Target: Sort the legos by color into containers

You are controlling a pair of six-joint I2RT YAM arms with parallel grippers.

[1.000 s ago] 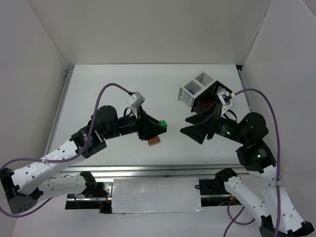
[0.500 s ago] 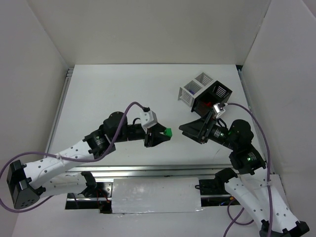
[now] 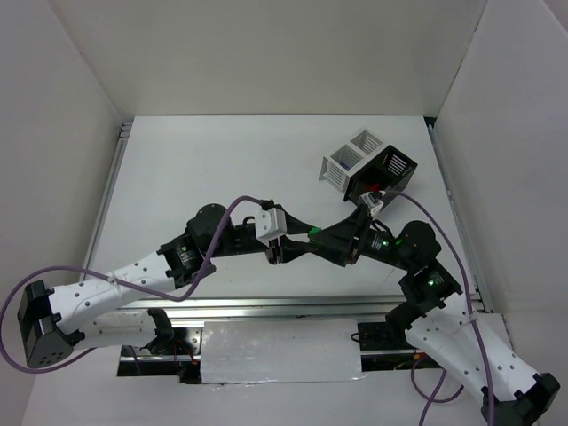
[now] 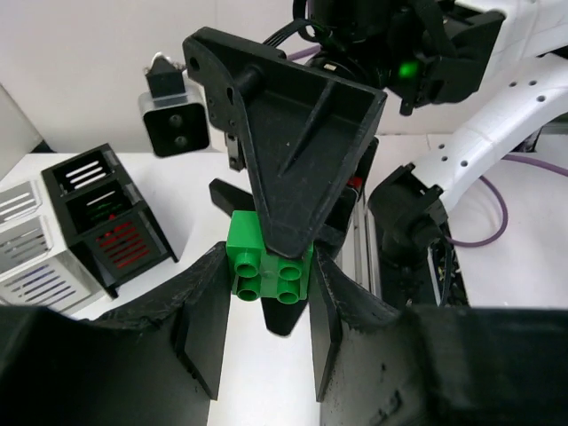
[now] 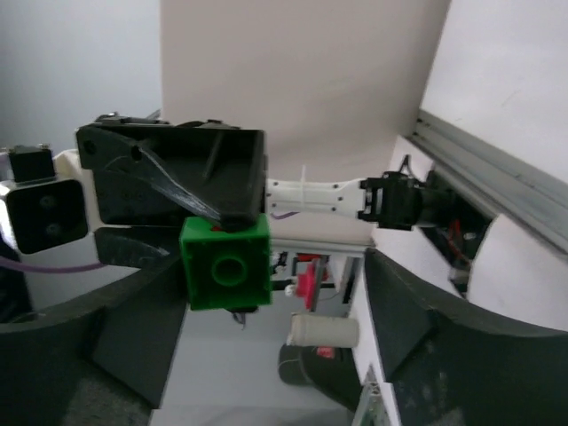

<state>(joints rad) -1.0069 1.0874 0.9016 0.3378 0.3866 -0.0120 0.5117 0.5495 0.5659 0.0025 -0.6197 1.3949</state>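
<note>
Left tool (image 4: 266, 293): clamped on the green lego (image 4: 269, 266), centre of frame.
Right tool (image 5: 273, 266): spread wide about that lego, not gripping.
Containers (image 3: 364, 164): upper right, on desk (image 3: 195, 160).

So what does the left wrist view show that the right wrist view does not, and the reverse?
Only the left wrist view: the black container and the white container, and the four studs on the green lego. Only the right wrist view: a face of the lego with one round hole, and the left wrist camera. Both: the left end effector shut on the lego, with the fingers of the open right end effector on either side of it.
</note>
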